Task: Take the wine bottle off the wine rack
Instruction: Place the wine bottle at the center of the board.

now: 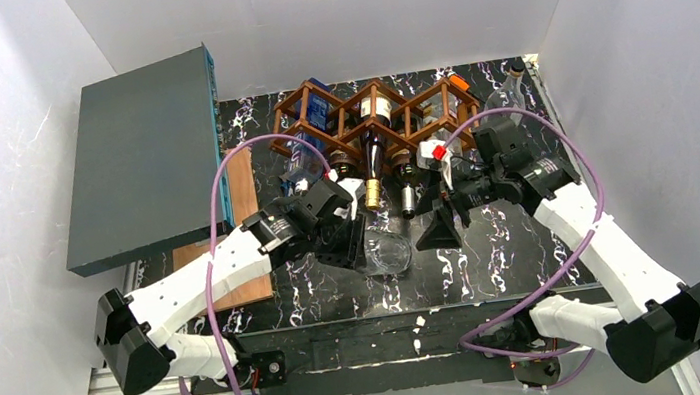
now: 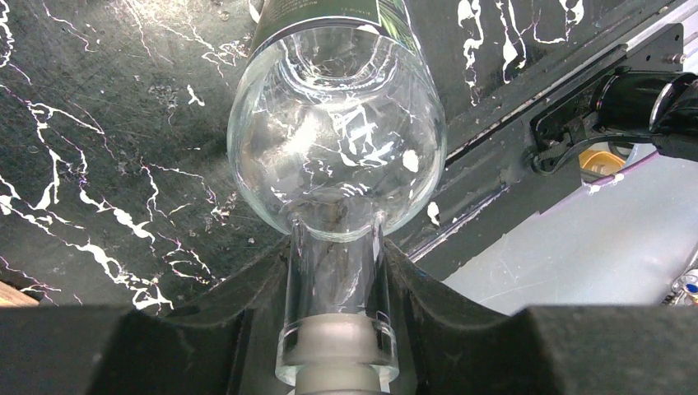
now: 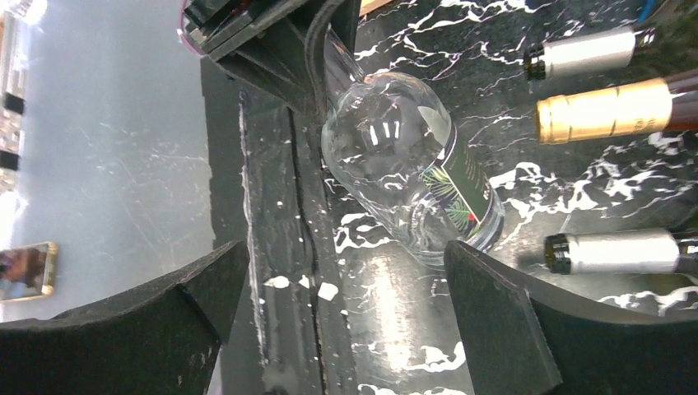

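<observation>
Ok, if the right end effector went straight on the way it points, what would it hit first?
Probably the clear bottle that the left end effector holds; depth is unclear.

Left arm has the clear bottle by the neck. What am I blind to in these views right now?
- Top view: hold of the left gripper on the clear bottle, hidden under the wrist.
- Left wrist view: label cut by the top edge.
- Right wrist view: wine rack out of frame; three other bottles cut by the right edge.
- All views: whether the bottle touches the table.
</observation>
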Controlling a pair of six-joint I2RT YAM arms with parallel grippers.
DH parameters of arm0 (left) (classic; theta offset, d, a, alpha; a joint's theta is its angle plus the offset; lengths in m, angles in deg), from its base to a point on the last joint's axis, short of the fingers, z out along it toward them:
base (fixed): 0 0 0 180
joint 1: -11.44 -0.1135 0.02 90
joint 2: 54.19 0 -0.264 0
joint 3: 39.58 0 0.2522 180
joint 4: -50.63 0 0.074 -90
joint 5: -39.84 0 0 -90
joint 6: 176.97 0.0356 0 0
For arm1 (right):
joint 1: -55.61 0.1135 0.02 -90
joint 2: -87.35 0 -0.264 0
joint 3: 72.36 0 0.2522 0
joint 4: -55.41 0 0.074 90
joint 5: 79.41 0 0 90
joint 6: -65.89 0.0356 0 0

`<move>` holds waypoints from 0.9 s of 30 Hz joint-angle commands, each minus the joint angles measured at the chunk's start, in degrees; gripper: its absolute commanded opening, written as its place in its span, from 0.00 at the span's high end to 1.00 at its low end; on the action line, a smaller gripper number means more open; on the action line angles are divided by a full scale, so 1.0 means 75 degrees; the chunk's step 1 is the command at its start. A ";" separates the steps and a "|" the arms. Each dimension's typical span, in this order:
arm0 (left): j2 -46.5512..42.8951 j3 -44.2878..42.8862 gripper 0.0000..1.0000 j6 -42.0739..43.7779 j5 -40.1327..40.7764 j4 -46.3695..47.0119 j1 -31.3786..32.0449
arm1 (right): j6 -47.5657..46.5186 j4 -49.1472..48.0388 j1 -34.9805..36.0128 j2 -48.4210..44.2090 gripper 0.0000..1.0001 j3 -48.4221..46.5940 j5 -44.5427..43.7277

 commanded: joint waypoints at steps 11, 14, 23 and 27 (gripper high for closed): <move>0.0381 -0.0997 1.00 -0.0161 0.0185 0.0288 -0.0030 | -0.1946 0.0753 -0.0443 -0.0550 0.01 -0.0602 -0.0713; 0.0530 -0.1091 1.00 -0.0214 0.0176 0.0293 -0.0041 | -0.1957 0.0707 -0.0722 -0.0567 0.02 -0.0543 -0.0546; 0.0721 -0.1151 0.92 -0.0250 0.0149 0.0448 -0.0131 | -0.1928 0.0513 -0.0997 -0.0565 0.02 -0.0336 -0.0391; 0.0816 -0.1161 0.89 -0.0258 0.0063 0.0512 -0.0181 | -0.1937 0.0540 -0.1021 -0.0567 0.02 -0.0341 -0.0306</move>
